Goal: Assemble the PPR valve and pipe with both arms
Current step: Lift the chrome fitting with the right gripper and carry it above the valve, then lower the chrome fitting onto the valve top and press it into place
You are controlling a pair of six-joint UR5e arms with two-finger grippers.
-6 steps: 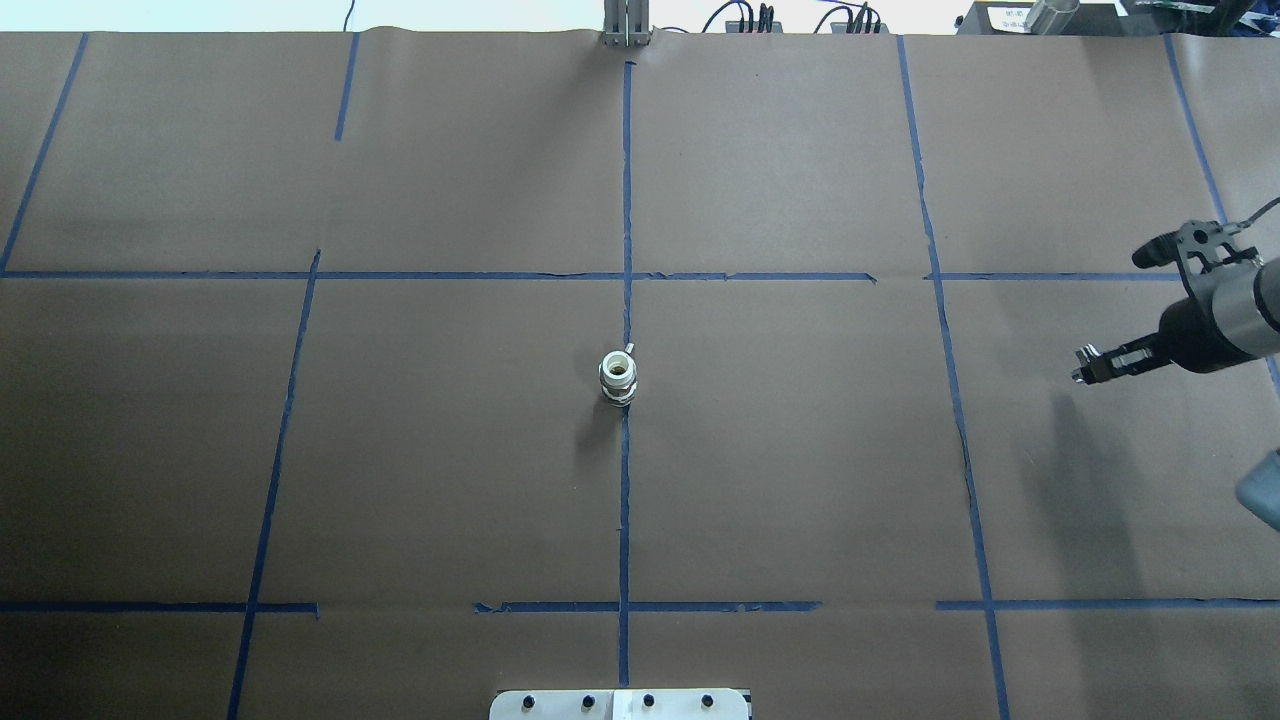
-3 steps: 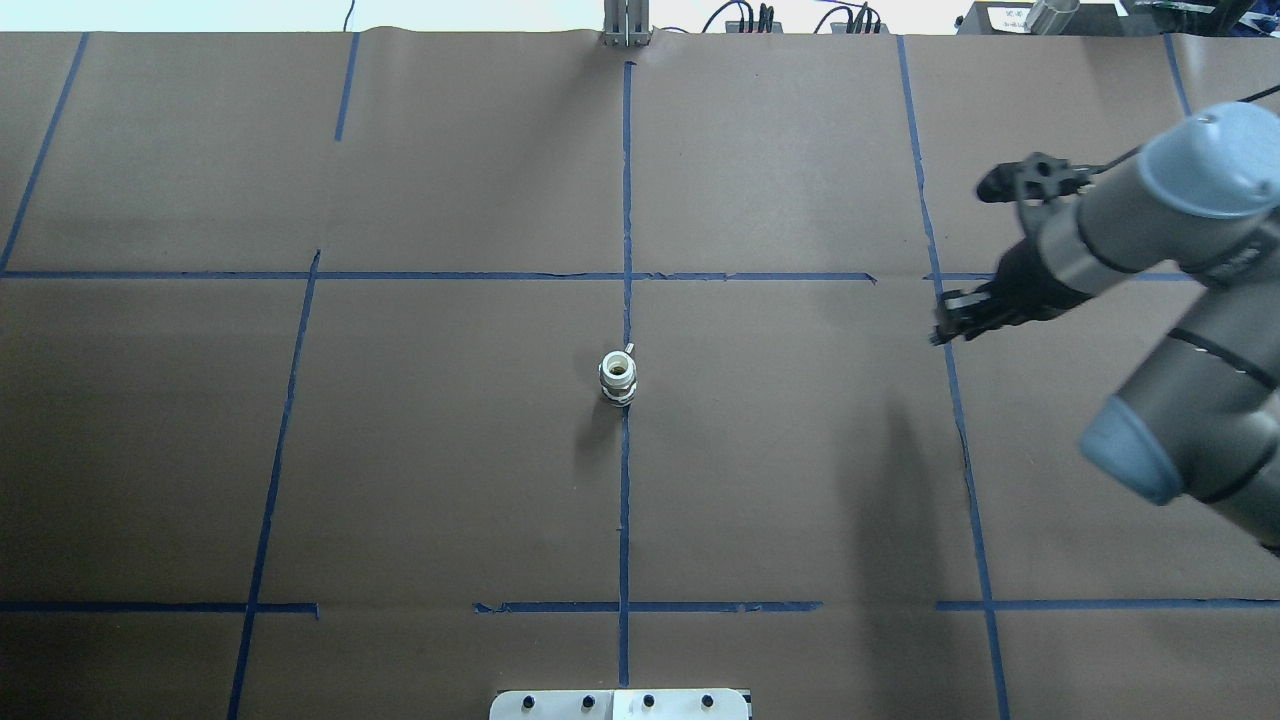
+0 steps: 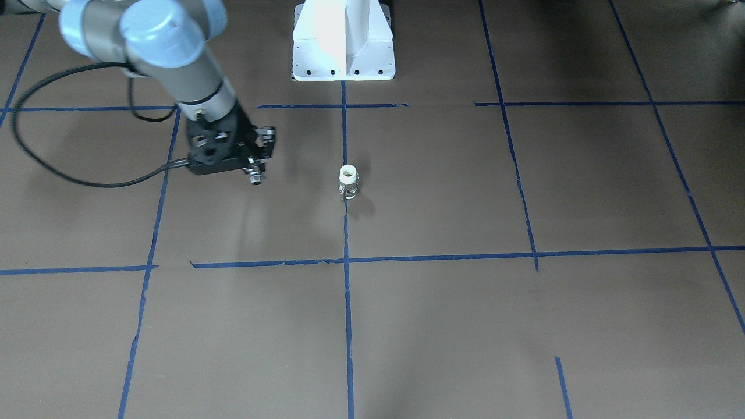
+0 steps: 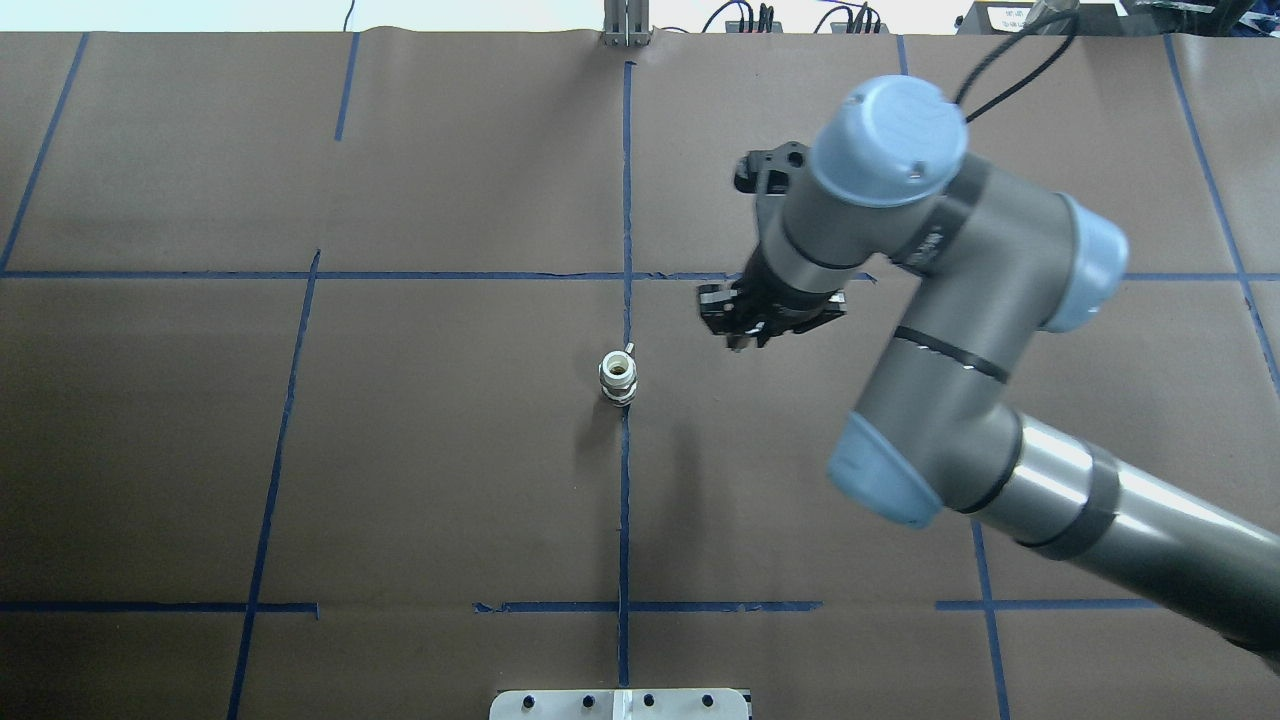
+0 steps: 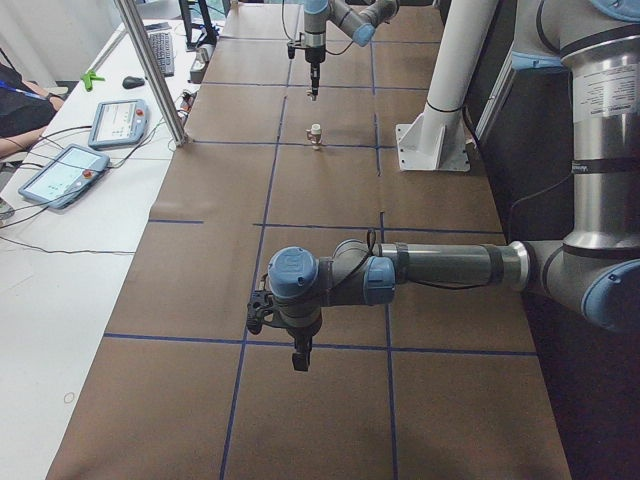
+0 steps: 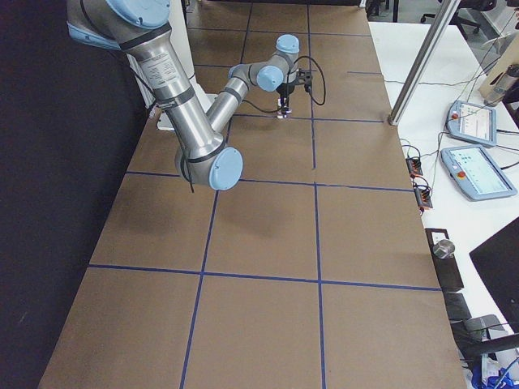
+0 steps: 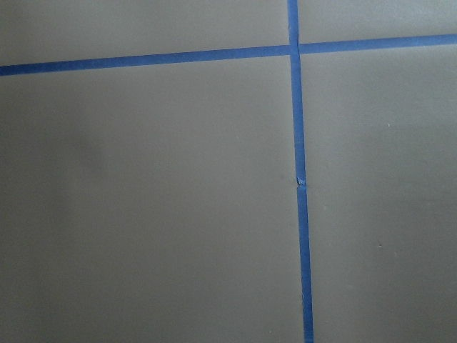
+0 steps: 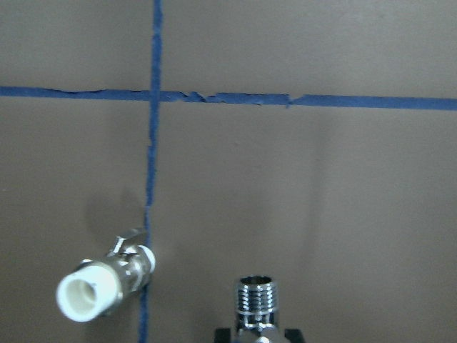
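Observation:
A small valve [image 4: 618,378] with a white plastic end and a metal body stands upright on the brown table's middle tape line. It also shows in the front-facing view [image 3: 348,181], the left side view [image 5: 315,133] and the right wrist view [image 8: 103,286]. My right gripper [image 4: 745,335] hangs above the table just right of the valve, apart from it. It is shut on a chrome threaded fitting [image 8: 255,301], seen at its tip [image 3: 255,177]. My left gripper [image 5: 298,358] points down at the table's left end; I cannot tell if it is open.
The white pedestal [image 3: 343,41] stands at the robot's side of the table. Blue tape lines [image 4: 625,500] cross the brown paper. A metal post [image 5: 150,70] and teach pendants [image 5: 60,175] stand on the white side table; more pendants [image 6: 478,170] lie there.
My right arm has swung in from the table's right edge towards the middle, and its gripper now hangs close to the valve. The valve has not moved.

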